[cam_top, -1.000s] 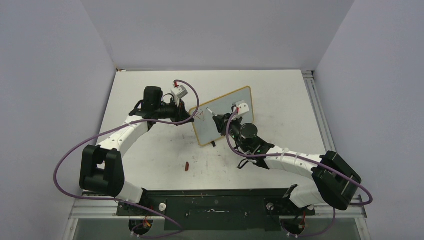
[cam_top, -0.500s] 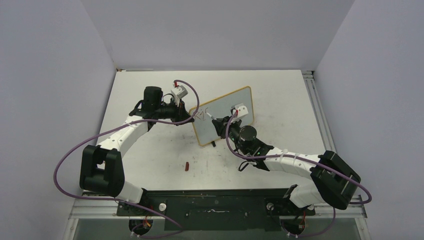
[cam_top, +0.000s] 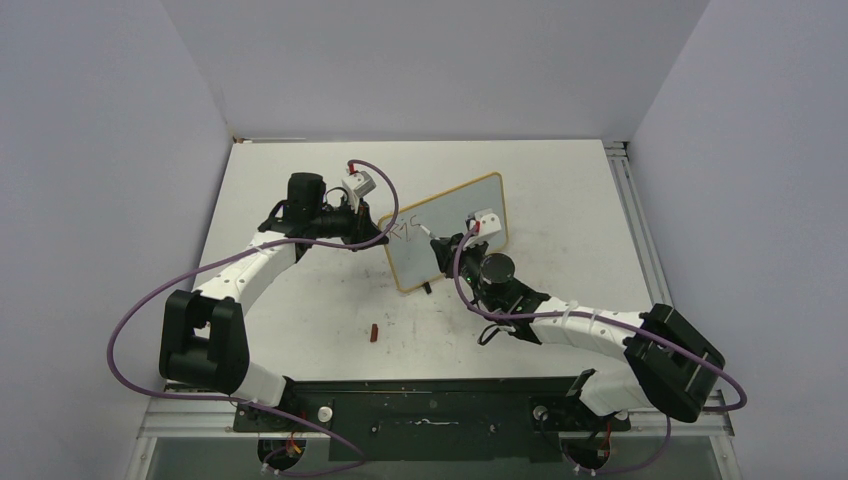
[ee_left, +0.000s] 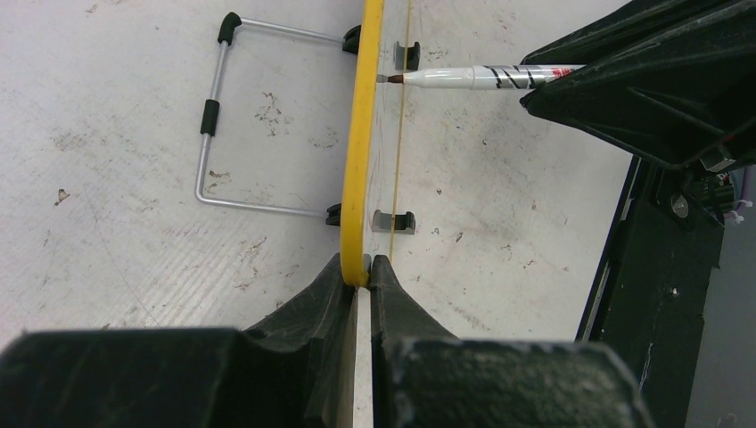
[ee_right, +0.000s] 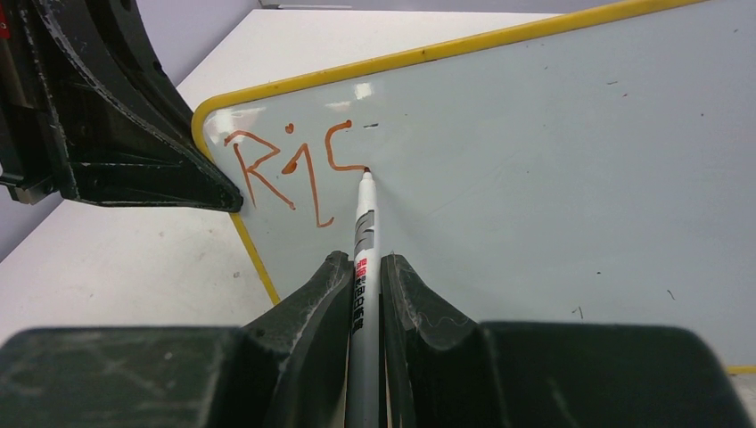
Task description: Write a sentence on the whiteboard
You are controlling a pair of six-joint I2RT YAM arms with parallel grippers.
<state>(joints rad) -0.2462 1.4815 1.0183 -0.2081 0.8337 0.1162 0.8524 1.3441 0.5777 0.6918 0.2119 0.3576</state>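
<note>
The whiteboard (cam_top: 455, 222) stands upright and angled mid-table, its yellow frame (ee_left: 364, 134) seen edge-on in the left wrist view. My left gripper (ee_left: 358, 267) is shut on the frame at the board's left edge (cam_top: 384, 232). My right gripper (ee_right: 364, 267) is shut on a white marker (ee_right: 364, 227), whose tip touches the white face (ee_right: 553, 160). The sentence (ee_right: 285, 169) stands in red-brown at the board's top left as three characters, roughly "R", a "1"-like stroke and a "c" curve. The tip rests at the end of that curve.
A small red cap (cam_top: 373, 332) lies on the table in front of the board. The board's wire stand (ee_left: 209, 116) and black feet (ee_left: 394, 220) rest on the scuffed tabletop. Purple cables loop from both arms.
The marker has moved rightward along the board's upper left, and more red-brown strokes have appeared. The left arm and the board have stayed still.
</note>
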